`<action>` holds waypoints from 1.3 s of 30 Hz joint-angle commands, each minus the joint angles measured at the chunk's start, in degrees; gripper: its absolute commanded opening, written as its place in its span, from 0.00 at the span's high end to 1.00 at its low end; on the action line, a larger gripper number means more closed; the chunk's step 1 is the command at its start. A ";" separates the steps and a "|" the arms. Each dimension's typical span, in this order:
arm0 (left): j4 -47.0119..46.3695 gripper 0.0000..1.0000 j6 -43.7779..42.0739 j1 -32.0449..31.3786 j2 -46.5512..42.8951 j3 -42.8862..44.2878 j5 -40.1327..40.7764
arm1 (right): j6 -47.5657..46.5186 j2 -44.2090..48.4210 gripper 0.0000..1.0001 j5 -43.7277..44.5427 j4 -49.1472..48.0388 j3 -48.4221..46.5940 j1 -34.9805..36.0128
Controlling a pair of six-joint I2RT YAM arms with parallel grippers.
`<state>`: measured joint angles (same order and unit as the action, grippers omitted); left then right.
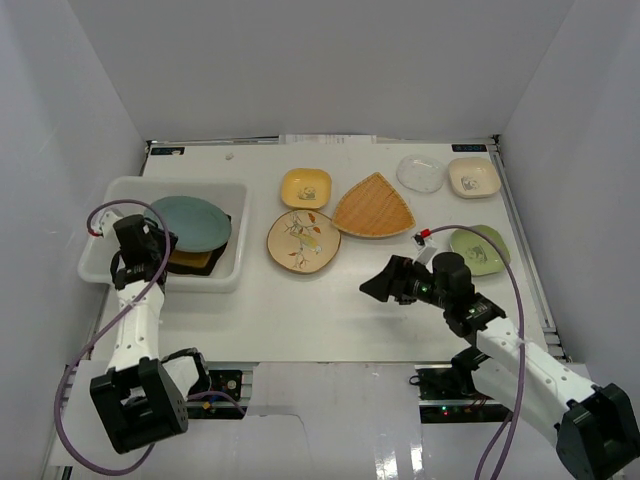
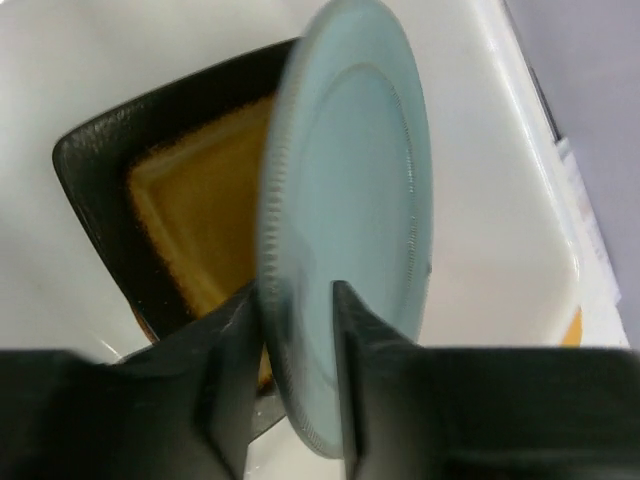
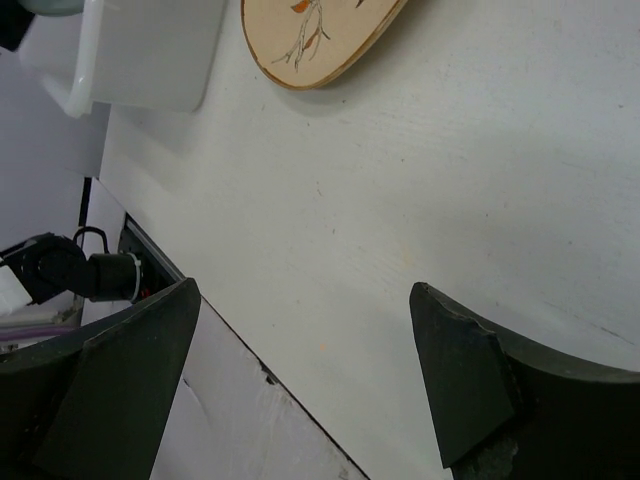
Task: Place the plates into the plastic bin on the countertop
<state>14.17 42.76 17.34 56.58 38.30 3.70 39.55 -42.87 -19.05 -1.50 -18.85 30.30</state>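
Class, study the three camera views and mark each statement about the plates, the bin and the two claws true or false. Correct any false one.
1. The left claw grips the teal plate by its rim. True.
2. The right claw holds a dish. False: it is open and empty, over the countertop.
3. A dark square plate lies in the plastic bin beneath the teal plate. True.
4. The green plate is inside the bin. False: it lies on the countertop at the far right, well apart from the bin.
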 commanded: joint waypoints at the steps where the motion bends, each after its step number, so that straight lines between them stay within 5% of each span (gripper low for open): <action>1: 1.11 0.54 0.22 0.23 3.27 0.46 -0.28 | 4.30 -5.52 0.09 0.06 -13.25 1.18 0.63; 2: 1.99 0.41 0.22 0.23 3.97 0.28 -0.36 | 5.96 -7.03 0.11 1.89 -15.10 1.10 0.98; 8: 2.96 0.04 -0.57 0.23 5.12 0.10 -1.69 | 9.14 -20.22 0.15 8.31 -28.28 -0.66 3.18; 27: 10.97 0.02 -7.79 -4.16 0.49 6.00 22.40 | 15.64 -52.48 0.23 27.75 -34.19 -17.17 11.97; 35: 7.89 0.02 -9.54 -4.42 -12.62 6.25 -1.83 | 20.56 -62.06 0.49 25.82 -35.41 -23.33 12.06; 39: 8.15 0.02 -9.80 -4.51 -15.09 7.31 -19.75 | 21.62 -62.42 0.82 25.38 -36.29 -23.34 12.23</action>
<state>22.46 34.02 13.15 42.11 43.62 0.56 59.94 -105.27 5.72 -36.23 -41.21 42.09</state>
